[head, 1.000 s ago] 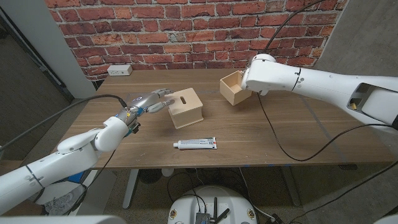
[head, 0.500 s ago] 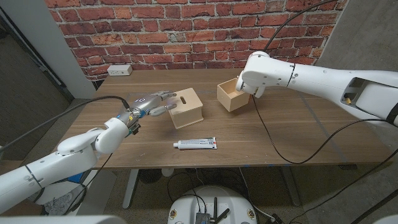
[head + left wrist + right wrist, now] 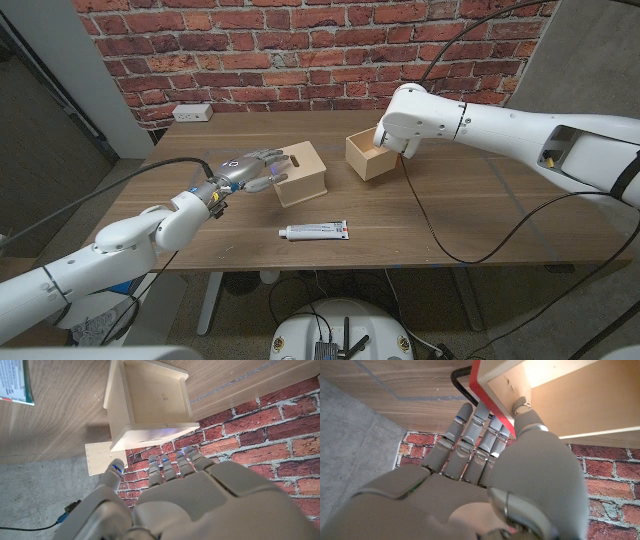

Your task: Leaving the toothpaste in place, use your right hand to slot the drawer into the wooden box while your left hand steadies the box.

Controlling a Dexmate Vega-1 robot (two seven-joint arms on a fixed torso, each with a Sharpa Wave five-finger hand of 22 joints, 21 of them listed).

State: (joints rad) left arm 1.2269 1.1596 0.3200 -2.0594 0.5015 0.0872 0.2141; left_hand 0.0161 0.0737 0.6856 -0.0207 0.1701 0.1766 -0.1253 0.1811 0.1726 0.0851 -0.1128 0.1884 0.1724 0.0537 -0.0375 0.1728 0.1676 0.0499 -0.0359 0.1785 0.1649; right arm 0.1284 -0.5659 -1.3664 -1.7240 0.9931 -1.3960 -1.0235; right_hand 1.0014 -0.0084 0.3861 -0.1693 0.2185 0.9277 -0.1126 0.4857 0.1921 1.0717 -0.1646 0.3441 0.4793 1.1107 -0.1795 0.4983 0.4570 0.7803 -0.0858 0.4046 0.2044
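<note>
Your table (image 3: 480,215) is dark wood with a long straight grain, and nearly everything on it sits in the middle stretch. The wooden box (image 3: 301,173) stands left of centre, a pale plywood cube with a slot in its top; the left wrist view shows its hollow side, which looks turned toward the left. Your left hand (image 3: 246,167) sits at the box's left side, fingers extended toward it and holding nothing; whether the fingertips actually touch the wall is hard to tell from here, so press in before you push. The drawer (image 3: 368,155), a smaller open-topped tray of the same pale ply with a red-edged face, is just right of the box, apart from it. Your right hand (image 3: 393,139) grips its far-right wall, thumb pinching opposite the fingers. The toothpaste (image 3: 314,232), a slim white tube, lies near of the box, out of the drawer's path.
</note>
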